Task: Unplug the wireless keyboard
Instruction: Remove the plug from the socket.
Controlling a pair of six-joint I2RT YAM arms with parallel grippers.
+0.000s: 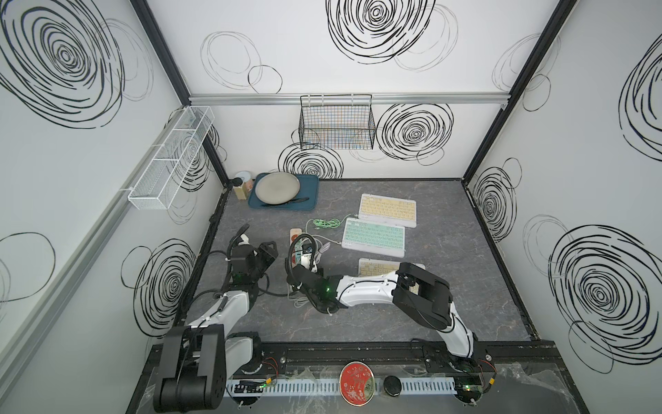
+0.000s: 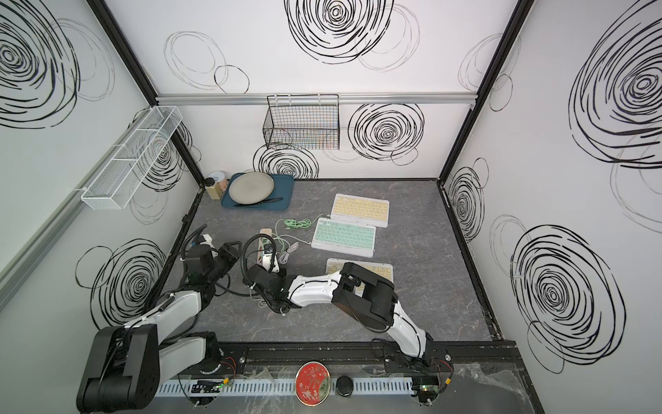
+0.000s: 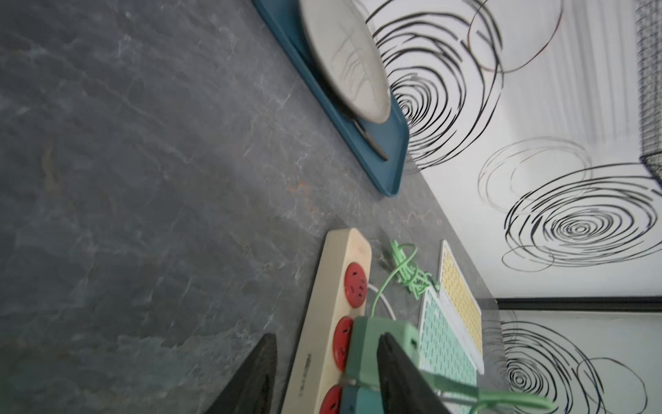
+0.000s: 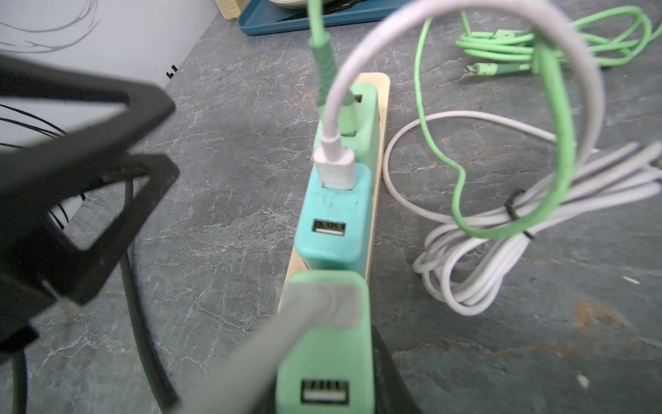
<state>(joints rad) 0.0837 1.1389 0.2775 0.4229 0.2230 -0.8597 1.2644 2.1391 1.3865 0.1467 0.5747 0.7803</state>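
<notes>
A beige power strip (image 1: 294, 234) (image 4: 382, 104) with red sockets lies mid-table, with three chargers plugged into it. My right gripper (image 4: 322, 376) (image 1: 305, 261) is shut on the nearest green charger (image 4: 326, 344); one black finger (image 4: 388, 372) shows beside it, and a blurred grey cable leaves its top. A white cable (image 4: 335, 168) is plugged into the teal charger (image 4: 333, 229). Three keyboards lie to the right: yellow (image 1: 388, 209), mint (image 1: 374, 237), and a nearer yellow one (image 1: 372, 267) half hidden by my right arm. My left gripper (image 3: 326, 340) (image 1: 268, 250) is open, left of the strip.
A blue tray (image 1: 311, 190) with a grey plate (image 1: 277, 187) sits at the back left, with jars (image 1: 243, 184) beside it. Coiled green cable (image 1: 322, 224) and a bundled white cable (image 4: 501, 233) lie between strip and keyboards. Wire baskets (image 1: 336, 123) hang on the walls.
</notes>
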